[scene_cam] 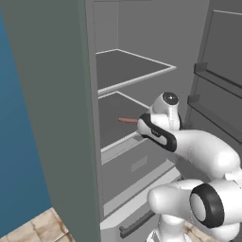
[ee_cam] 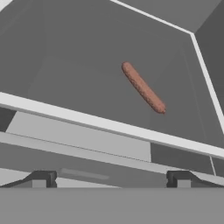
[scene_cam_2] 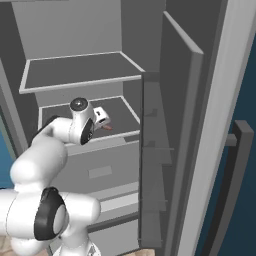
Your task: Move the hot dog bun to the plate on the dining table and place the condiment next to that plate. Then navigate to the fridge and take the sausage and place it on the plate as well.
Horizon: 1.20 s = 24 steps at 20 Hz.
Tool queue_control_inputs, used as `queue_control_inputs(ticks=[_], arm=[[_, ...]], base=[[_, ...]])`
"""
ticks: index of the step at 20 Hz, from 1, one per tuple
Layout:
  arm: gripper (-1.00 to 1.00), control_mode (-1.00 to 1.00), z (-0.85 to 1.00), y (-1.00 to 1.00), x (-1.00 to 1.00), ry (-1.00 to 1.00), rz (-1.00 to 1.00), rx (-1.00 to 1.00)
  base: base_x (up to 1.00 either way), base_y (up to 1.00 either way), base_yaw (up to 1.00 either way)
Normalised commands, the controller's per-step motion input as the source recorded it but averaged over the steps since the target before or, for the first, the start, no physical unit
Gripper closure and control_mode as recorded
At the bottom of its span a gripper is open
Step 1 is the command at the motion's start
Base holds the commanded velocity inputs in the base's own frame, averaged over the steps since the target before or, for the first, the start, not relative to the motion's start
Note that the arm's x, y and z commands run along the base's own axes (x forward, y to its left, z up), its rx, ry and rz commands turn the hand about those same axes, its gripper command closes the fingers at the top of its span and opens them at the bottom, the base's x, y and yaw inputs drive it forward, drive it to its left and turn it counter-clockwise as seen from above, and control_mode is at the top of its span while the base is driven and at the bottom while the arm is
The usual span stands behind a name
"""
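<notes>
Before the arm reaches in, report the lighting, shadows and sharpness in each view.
Left base view: flat, even light, no glare; the sausage shows small on the fridge shelf, slightly soft. Right base view: the same dull grey light, no hard shadows; the sausage is barely a sliver beside the hand. Hand view: the sausage is crisp with hardly any shadow; the open gripper sits at the bottom.

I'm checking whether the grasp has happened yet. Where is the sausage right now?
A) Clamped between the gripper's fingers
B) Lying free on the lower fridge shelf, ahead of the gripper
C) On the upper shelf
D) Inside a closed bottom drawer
B: the sausage lies alone on the lower shelf of the fridge, beyond the spread fingertips of the gripper, untouched.
</notes>
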Motion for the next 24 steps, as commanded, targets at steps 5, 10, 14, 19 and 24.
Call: queue_control_inputs(ticks=[5,10,14,19,24], arm=[[-1.0,-1.0,0.0,0.14,0.32,0.02,0.0,0.0],[-1.0,-1.0,-0.08,0.04,0.32,0.03,0.0,-0.02],[-1.0,-1.0,-0.14,0.0,0.27,0.0,0.0,-0.01],[-1.0,-1.0,-0.14,0.0,0.28,0.01,0.0,0.0],[-1.0,-1.0,-0.18,0.0,0.27,0.02,0.0,-0.02]], base=[[0.0,0.0,0.0],[0.0,0.0,0.0],[0.0,0.0,0.0],[0.0,0.0,0.0],[0.0,0.0,0.0]])
